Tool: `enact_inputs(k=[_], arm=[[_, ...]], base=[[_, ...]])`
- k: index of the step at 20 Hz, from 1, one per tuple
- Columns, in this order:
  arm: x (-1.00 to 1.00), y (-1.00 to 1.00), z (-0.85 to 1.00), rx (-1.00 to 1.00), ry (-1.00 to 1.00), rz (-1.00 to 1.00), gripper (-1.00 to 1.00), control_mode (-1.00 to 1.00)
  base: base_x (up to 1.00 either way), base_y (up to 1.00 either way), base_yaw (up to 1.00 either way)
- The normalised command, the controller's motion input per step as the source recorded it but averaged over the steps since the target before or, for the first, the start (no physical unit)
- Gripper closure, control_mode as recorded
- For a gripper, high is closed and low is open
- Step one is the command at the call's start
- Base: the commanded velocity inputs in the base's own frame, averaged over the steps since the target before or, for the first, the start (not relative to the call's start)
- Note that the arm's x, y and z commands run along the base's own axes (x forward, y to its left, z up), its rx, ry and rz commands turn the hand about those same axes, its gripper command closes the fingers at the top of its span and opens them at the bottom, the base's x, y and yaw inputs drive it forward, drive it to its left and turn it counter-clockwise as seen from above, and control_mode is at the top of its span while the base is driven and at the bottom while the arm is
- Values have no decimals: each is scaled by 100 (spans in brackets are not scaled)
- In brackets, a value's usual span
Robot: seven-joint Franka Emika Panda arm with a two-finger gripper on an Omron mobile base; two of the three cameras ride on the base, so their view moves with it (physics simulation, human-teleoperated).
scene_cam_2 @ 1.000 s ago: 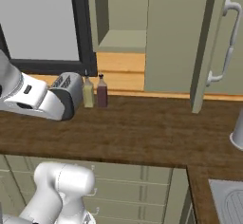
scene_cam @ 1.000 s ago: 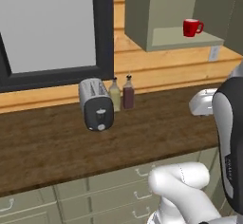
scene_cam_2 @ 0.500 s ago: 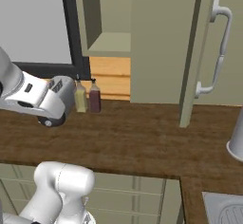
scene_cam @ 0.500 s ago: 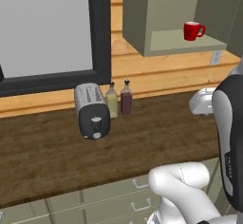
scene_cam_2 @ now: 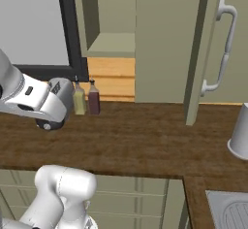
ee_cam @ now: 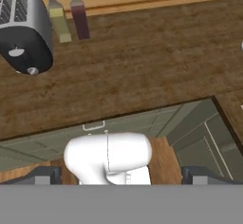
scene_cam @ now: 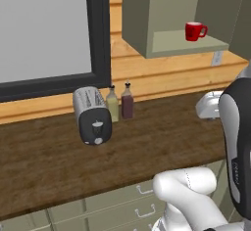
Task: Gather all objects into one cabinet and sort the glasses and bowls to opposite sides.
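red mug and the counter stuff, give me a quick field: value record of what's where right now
red mug: upright on the pale shelf of the open olive wall cabinet, handle toward the right in the left base view
toaster: on the wooden counter, below the dark-framed window
bottles: yellowish bottle and dark red bottle, side by side just right of the toaster, against the wall
gripper: open, holding nothing, looking down on the counter edge and the drawers
task progress: mug not yet picked up
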Motion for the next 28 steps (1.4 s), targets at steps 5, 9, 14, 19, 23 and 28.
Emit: enact_inputs(k=[5,9,14,19,23,28], arm=[[0,0,0,0,0,0,-100,100],[13,0,0,0,0,-3,-100,-100],[59,0,29,0,0,-10,-100,-100],[77,-19,33,2,-1,-6,-100,-100],[63,-48,2,2,-2,0,-100,-100],[51,-31,0,0,-2,2,-100,-100]], base=[[31,0,-8],[9,0,-1],[0,0,0],[0,0,0],[0,0,0],[0,0,0]])
